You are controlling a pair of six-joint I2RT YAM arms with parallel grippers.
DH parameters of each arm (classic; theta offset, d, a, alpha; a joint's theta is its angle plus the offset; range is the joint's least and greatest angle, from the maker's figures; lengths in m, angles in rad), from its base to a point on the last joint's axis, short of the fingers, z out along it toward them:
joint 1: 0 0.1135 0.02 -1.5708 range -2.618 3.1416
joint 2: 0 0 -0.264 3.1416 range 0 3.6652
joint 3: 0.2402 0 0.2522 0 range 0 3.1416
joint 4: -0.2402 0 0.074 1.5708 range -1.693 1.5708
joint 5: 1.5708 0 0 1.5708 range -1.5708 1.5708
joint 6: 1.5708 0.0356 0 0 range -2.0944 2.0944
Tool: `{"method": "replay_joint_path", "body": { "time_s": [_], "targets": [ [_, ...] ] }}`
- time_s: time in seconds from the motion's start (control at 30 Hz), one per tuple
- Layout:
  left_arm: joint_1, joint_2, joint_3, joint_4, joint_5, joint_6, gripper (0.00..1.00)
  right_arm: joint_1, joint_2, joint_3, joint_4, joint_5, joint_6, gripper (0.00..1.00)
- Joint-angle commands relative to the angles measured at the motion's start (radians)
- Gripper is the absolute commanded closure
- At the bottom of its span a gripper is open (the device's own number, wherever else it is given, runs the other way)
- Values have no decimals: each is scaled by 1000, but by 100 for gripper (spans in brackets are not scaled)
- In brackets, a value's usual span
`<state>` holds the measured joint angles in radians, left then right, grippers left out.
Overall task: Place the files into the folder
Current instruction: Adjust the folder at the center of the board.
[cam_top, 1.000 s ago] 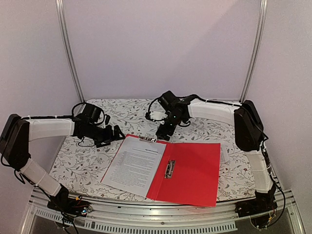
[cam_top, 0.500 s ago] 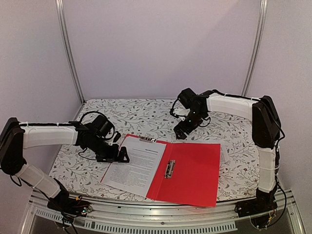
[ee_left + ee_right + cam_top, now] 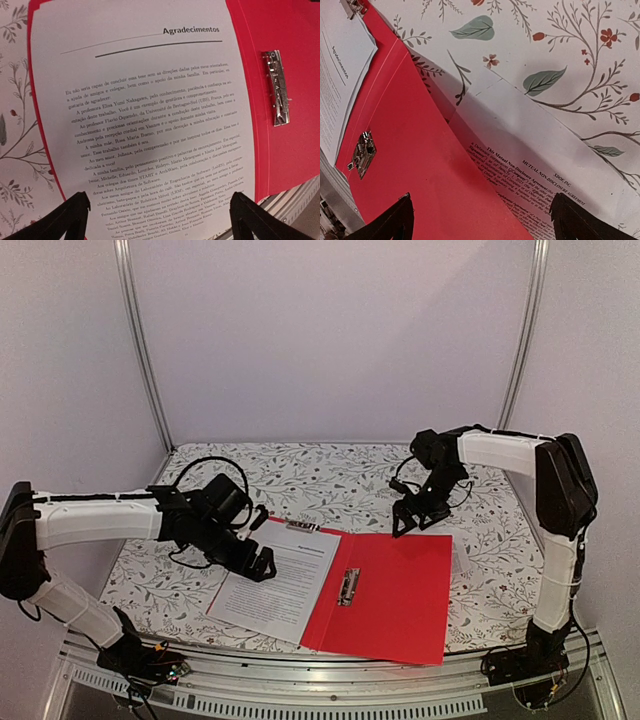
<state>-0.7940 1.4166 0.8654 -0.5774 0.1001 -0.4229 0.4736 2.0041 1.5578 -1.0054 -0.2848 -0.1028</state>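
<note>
Centrally on the bench [image 3: 300,465], towards its near edge, the folder [image 3: 400,590] lies spread open and flat on the flower-printed cloth, its spine running from the far edge towards the near one. Its right flap is bare red. Its left flap is almost wholly covered by one of the files, a white printed sheet [image 3: 275,580] headed "Agradecimentos", which lies square inside the flap with a thin red border showing along its left side. A second sheet [image 3: 545,145] lies on the cloth at the folder's right edge, partly tucked under the right flap, with a strip of its printed text showing beside the red.

The left gripper [image 3: 159,217] hangs above the headed sheet by the folder's left edge, not touching it. Its jaws are spread wide and hold nothing, and in the wrist view the page fills the space between the two fingertips. The right gripper [image 3: 482,220] hovers over the far right corner of the folder, equally wide and empty, with the flap's far edge and the tucked sheet below it.

A small metal clip [image 3: 347,586] sits on the right flap just beside the spine, and another [image 3: 303,527] sits at the far edge of the left flap, at the top of the headed sheet.
</note>
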Motion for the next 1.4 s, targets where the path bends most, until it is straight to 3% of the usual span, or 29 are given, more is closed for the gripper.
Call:
{"method": "replay_joint_path", "body": {
  "time_s": [0.0,0.37,0.57,0.77,1.03,1.17,1.37],
  "targets": [
    [-19,34,49,-35,-68,32,1,-31,67,-27,-39,-206,-17,8],
    [-39,101,109,-15,-89,70,1,-49,173,-44,-40,-455,-42,60],
    [-39,130,144,-15,-97,86,1,-59,180,-63,-3,-532,-21,99],
    [-38,165,204,-24,-173,102,0,-69,119,-122,144,-557,88,100],
    [-22,220,298,-11,-203,79,0,-110,-54,-333,539,-479,422,100],
    [2,245,328,9,-118,58,0,-114,-149,-464,729,-387,573,100],
    [50,318,332,61,131,-6,1,-112,-287,-709,961,-230,769,100]
  ]
}}
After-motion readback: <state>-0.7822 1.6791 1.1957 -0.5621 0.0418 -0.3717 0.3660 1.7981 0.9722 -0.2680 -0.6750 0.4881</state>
